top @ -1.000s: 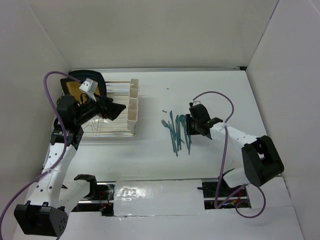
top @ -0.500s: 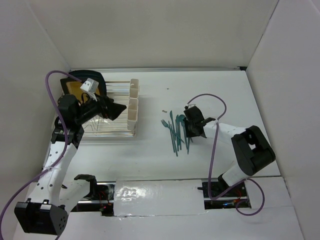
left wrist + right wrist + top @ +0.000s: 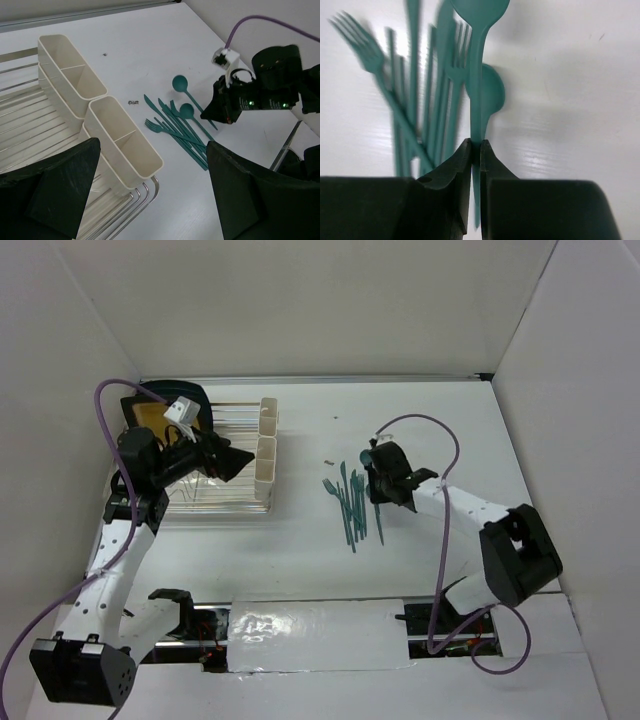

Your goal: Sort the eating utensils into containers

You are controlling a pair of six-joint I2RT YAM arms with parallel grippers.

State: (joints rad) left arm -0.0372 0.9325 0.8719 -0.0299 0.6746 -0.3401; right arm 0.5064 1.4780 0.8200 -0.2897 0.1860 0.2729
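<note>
Progress check, from largest item to smallest.

- On the left of the table [image 3: 300,560]: wire rack [image 3: 200,502], with the cups [image 3: 121,145] set in two joined blocks along the edge facing mid-table.
- No fork, knife or spoon visible in any compartment shown by the left wrist view. Judged as no piece delivered yet.
- At mid-table, well apart from the cups: loose pile [image 3: 352,508] of teal forks, knives and spoons, overlapping and roughly parallel. All of it left to sort, apart from the one piece in hand.

Left gripper [image 3: 240,460]:
- Hangs over the rack, near the cups.
- Jaws spread wide, holding nothing.

Right gripper [image 3: 476,150]:
- Sits at the right edge of the pile.
- Jaws closed on the handle of one spoon [image 3: 476,75].
- Handle pinched between the two fingertips and running straight out ahead of them, bowl at the far end, away from the wrist.
- Second spoon [image 3: 492,95] just beside and partly under the held one, outside the grip.
- Rest of the pile to the left of the jaws in the right wrist view, untouched by them.
- Cannot tell whether the held spoon is clear of the table.

Judged stage: first pick under way, with carry and drop into a cup not yet done.
</note>
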